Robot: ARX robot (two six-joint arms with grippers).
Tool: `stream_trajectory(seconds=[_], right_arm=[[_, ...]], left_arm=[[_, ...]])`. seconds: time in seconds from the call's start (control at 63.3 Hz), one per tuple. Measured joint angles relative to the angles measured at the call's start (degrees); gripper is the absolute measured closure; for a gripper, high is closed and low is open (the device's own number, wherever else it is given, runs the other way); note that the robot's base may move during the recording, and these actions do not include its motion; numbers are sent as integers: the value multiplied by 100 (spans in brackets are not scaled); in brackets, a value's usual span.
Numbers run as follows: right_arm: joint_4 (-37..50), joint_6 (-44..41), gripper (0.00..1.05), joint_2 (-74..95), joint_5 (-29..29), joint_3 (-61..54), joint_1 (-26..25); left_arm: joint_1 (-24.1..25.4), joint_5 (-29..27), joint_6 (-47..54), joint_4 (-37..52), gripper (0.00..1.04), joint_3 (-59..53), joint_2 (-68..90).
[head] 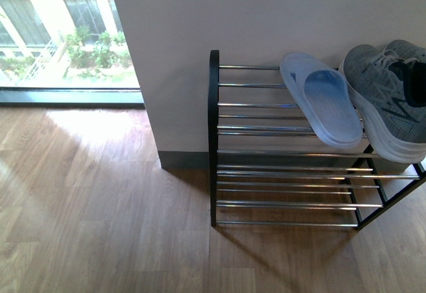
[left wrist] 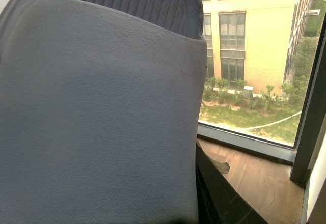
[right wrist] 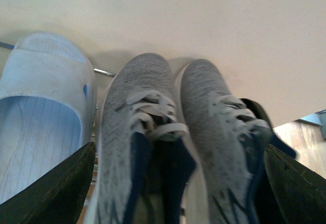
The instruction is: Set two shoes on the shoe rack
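Two grey knit shoes, one (right wrist: 133,147) beside the other (right wrist: 216,127), rest side by side on the top tier of the shoe rack (head: 266,168), toes toward the wall. In the front view both shoes show, at the right edge. My right gripper (right wrist: 175,193) is open, its dark fingers (right wrist: 56,188) spread wide on either side of the pair. My left gripper (left wrist: 196,203) is shut on a blue slipper (left wrist: 97,107) that fills most of the left wrist view. Neither arm shows in the front view.
A second blue slipper (head: 323,100) lies on the rack's top tier, left of the shoes. The rack stands against a white wall (head: 219,13). Wooden floor (head: 100,206) spreads to the left. A floor-level window (head: 60,33) is at the far left.
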Motion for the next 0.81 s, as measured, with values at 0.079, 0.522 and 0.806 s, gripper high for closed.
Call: stream_trajectory(seconds=[0.079,0.522,0.806], right_arm=[[1021,603,19,-645,-706,-579,-289],[2363,1788,85,-2149,-835,-2551,-83],[2028,1825,103,-3222,-476,-3322,273]], left_arm=[[0,-2,0,0,103,0,0],[0,2,0,0,103,0,0],[0,-2,0,0,103,0,0]])
